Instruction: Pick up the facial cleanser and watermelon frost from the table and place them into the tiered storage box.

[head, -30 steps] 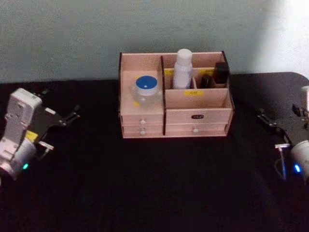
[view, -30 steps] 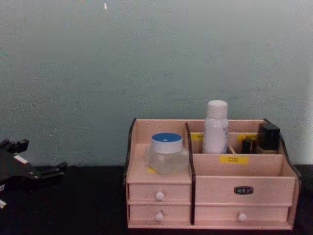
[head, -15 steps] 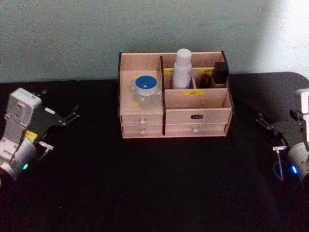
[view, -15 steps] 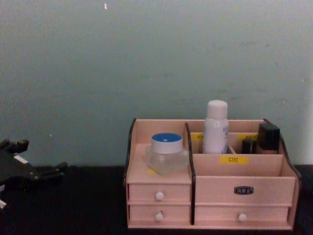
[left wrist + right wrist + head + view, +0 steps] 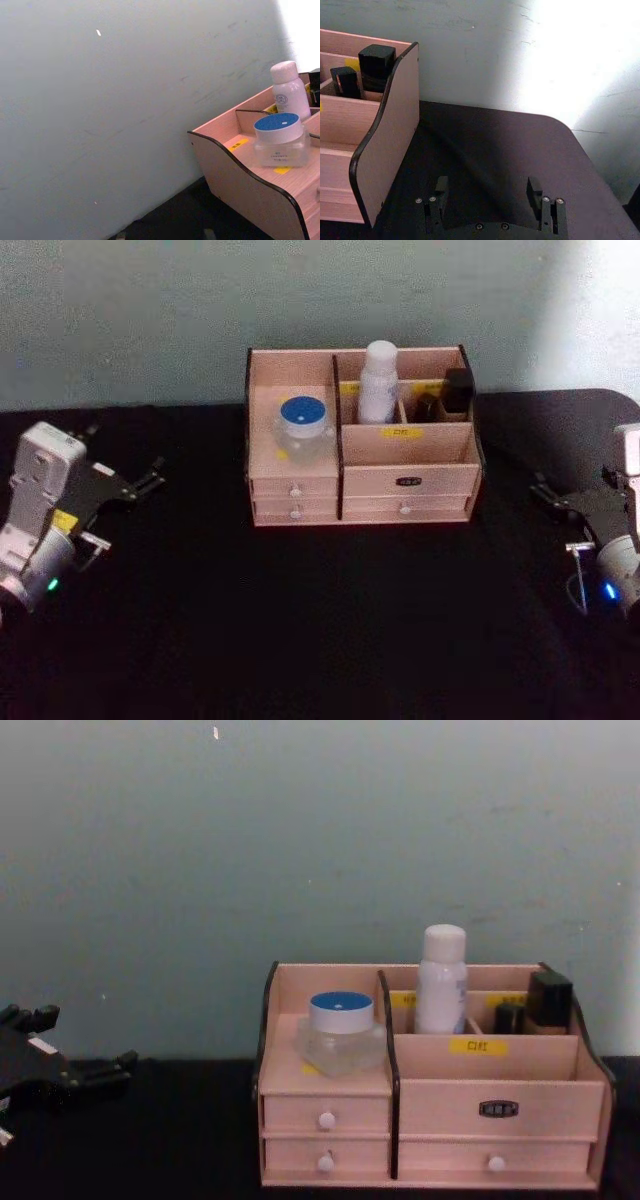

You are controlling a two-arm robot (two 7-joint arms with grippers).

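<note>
The tiered storage box [image 5: 405, 480] stands at the middle back of the black table. A white bottle [image 5: 379, 382] stands upright in its rear compartment, and a clear jar with a blue lid [image 5: 302, 427] sits on its left tier. I cannot tell which of them is the facial cleanser or the watermelon frost. My left gripper [image 5: 125, 453] rests open and empty at the table's left, also seen low in the chest view [image 5: 85, 1038]. My right gripper [image 5: 487, 187] is open and empty to the right of the box [image 5: 380, 135], near the table's right edge [image 5: 575, 492].
Two small black items [image 5: 450, 392] stand in the box's rear right compartment. Small white-knobbed drawers [image 5: 326, 1120] face the front. A pale wall [image 5: 150, 310] rises just behind the table. Bare black tabletop [image 5: 320, 620] stretches in front of the box.
The right arm has shifted slightly at the right edge. The left arm, the box and its contents stand as before.
</note>
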